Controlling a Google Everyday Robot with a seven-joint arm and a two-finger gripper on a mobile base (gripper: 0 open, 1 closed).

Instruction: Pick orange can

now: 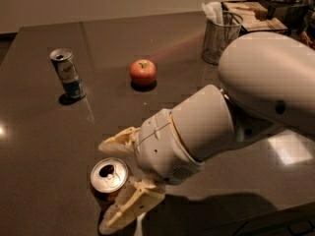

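The orange can [109, 175] stands upright near the table's front edge, showing its silver pull-tab top and a little of its dark orange-brown body. My gripper [105, 186] is open, with one cream finger just behind the can and the other in front of it, so the can sits between them. I cannot tell whether the fingers touch the can. The big white arm [236, 112] fills the right side and hides the table behind it.
A slim white-and-green can [67, 73] stands at the back left. A red apple [143, 72] lies mid-table. A wire mesh cup [221, 31] with napkins and a wooden tray [253, 14] are at the back right. The dark table [39, 132] reflects light.
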